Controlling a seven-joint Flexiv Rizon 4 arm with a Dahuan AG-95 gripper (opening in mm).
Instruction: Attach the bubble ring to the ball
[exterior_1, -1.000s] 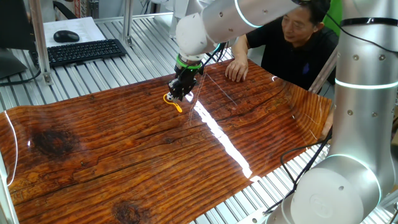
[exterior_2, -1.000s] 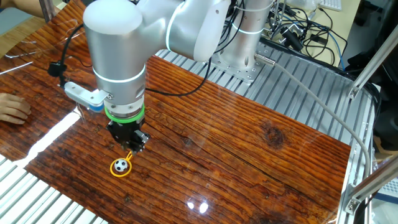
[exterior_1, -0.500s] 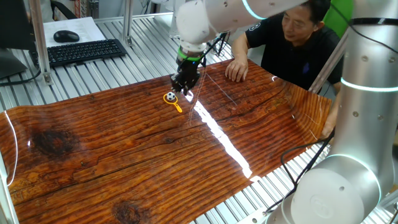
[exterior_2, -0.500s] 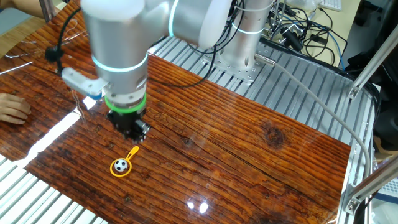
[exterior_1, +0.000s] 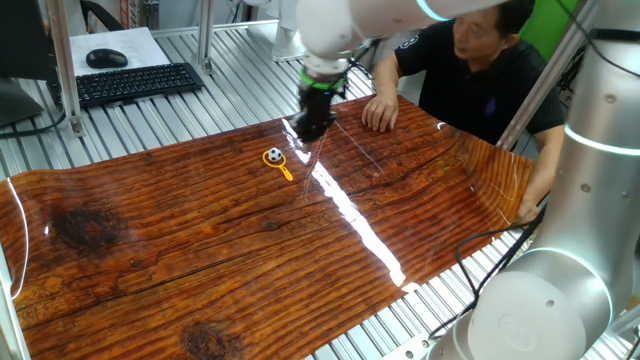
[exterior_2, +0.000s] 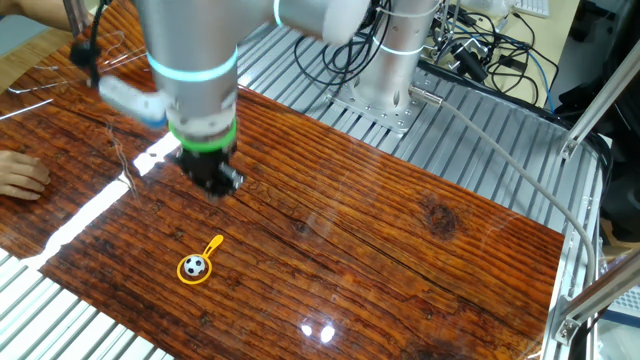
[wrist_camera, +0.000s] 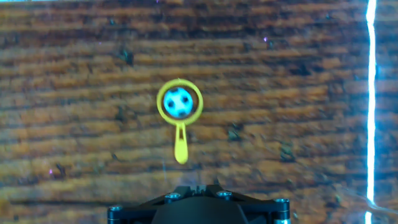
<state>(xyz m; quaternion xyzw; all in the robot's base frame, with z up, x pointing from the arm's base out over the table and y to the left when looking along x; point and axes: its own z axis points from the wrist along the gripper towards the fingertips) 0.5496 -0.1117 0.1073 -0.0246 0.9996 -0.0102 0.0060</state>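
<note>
The ball (wrist_camera: 180, 102), white with dark patches, lies on the wooden table inside the loop of the yellow bubble ring (wrist_camera: 181, 146), whose handle points toward the hand. Both also show in one fixed view, ball (exterior_1: 273, 156) and ring (exterior_1: 287, 173), and in the other fixed view, ball (exterior_2: 195, 266) and ring (exterior_2: 212, 245). My gripper (exterior_1: 313, 125) hangs above the table, up and to the right of them, holding nothing. It also shows in the other fixed view (exterior_2: 212, 182). Only its base and close-set tips (wrist_camera: 199, 185) show in the hand view.
A person in black sits at the table's far side with a hand (exterior_1: 380, 110) resting on the wood, close to my gripper. A keyboard (exterior_1: 135, 82) and a mouse (exterior_1: 106, 58) lie beyond the table's far left. Cables (exterior_2: 470, 45) lie around the arm's base.
My gripper let go of the ring's handle, rose and moved away toward the person's side. The ring stays flat on the table around the ball.
</note>
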